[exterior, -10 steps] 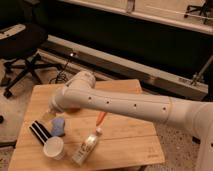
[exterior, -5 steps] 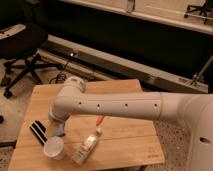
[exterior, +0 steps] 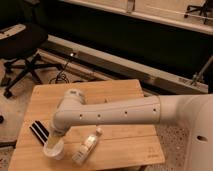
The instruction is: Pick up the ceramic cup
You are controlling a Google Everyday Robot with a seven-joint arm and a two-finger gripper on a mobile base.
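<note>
The ceramic cup (exterior: 54, 150) is small, white and round, and it stands near the front left corner of the wooden table (exterior: 120, 90). My white arm reaches in from the right, bends at the elbow and points down. The gripper (exterior: 53, 138) is at its lower end, right above the cup's rim and mostly hidden by the wrist. I cannot tell whether it touches the cup. The blue lump is hidden behind the arm.
A slim whitish bottle with a white cap (exterior: 86, 148) lies just right of the cup. A black striped object (exterior: 39, 132) lies just left of the gripper. A black office chair (exterior: 22, 45) stands on the floor at the far left.
The arm has swung left and down. Its end now sits over the cup and covers the blue lump. The cup, bottle and black object have not moved.
</note>
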